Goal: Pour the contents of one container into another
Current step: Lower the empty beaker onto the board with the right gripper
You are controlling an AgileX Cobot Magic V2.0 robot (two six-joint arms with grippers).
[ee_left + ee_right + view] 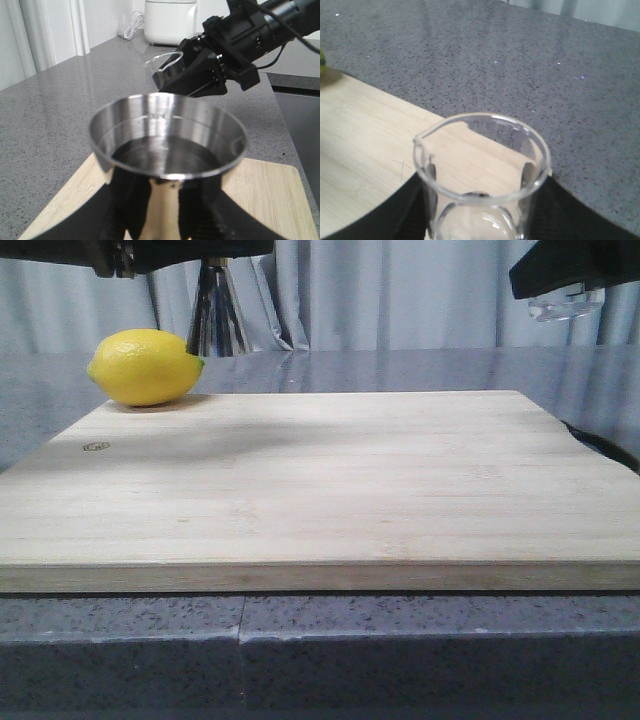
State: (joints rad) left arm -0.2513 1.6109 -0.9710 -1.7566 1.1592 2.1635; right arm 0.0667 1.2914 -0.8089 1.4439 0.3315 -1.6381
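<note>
Left claw point(165, 220) closed on the steel jigger point(167, 137), dark fingers point(122, 205) pressed against the lower cone on both sides; jigger upright, lifted clear of the wooden board point(320, 490), only its lower cone visible at the top edge of the front view, above the board's far left corner. Liquid standing inside the jigger's upper cup, level below the rim, an engraved line visible on the inner wall. Right claw point(480, 220) gripping the glass beaker point(482, 165), dark fingers point(400, 210) wrapped around its lower body; beaker roughly upright, pouring lip facing the board, held aloft over the board's right edge, well apart from the jigger. Beaker's contents not readable: glass clear, bottom blurred. From the left wrist view, right arm and beaker beyond the jigger's rim, higher up, not touching it. Lemon point(145, 367) lying on the board's far left corner, just beside the jigger's cone in the front view. Board flat on the grey speckled desk point(320, 640). White appliance point(170, 22) with a coiled cord at the far end of the desk.
</note>
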